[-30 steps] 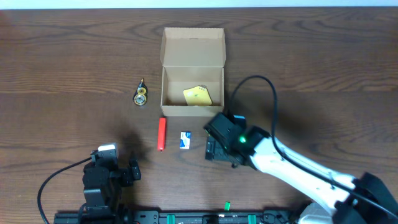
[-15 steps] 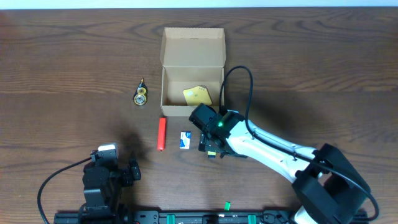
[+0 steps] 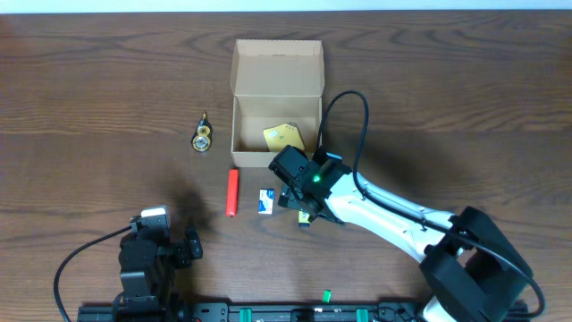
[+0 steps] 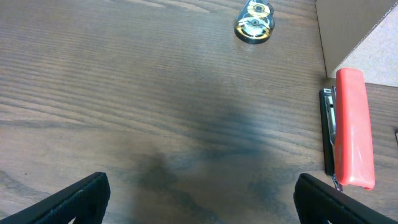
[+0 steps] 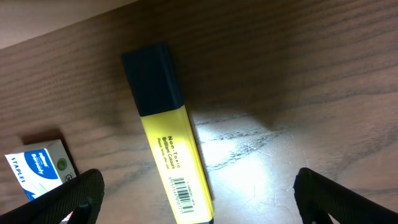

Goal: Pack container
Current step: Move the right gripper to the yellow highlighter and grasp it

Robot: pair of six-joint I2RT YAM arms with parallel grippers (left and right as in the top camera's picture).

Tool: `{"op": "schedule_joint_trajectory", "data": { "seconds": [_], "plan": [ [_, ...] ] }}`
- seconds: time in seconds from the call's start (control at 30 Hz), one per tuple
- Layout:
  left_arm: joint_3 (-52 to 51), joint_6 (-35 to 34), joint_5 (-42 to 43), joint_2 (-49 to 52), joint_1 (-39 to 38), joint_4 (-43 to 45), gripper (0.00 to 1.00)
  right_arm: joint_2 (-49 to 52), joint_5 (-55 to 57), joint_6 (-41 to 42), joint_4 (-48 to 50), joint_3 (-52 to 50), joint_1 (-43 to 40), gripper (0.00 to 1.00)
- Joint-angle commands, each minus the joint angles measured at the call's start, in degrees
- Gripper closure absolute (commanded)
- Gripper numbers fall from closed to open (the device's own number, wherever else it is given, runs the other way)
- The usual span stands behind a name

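Highlighter (image 5: 169,146) lies between right jaws; staples box (image 5: 40,165) close left; bare wood (image 5: 298,74) right.

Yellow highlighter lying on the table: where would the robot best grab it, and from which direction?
Probably across the middle of the yellow barrel of the highlighter, coming straight down from above. It lies flat on the table, long and narrow, so a pinch across its two long sides should fit best.

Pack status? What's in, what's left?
Done: yellow pad lies in the open box. In hand: nothing; right fingers open above the highlighter. Remaining: highlighter, staples, red stapler, gold trinket, all outside the box.
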Motion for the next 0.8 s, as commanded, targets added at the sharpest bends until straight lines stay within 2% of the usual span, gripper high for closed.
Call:
{"op": "schedule_joint_trajectory", "data": {
  "seconds": [0.0,0.3,0.5,0.77],
  "plan": [
    [-0.9,0.4,-0.2,-0.3,0.3,-0.4,0.05,1.4,1.4,2.6,0.3,0.4,0.4,0.04],
    [-0.9,0.4,-0.2,-0.3,0.3,-0.4,0.05,6.1,-1.4,3.2,0.7,0.5,0.4,0.06],
    [-0.9,0.4,-0.2,-0.3,0.3,-0.4,0.05,6.1,-1.4,3.8,1.1,0.4,0.4,0.27],
    [-0.9,0.4,-0.2,-0.3,0.3,-0.4,0.05,6.1,-1.4,4.2,1.2,0.5,0.4,0.65]
  ]
}}
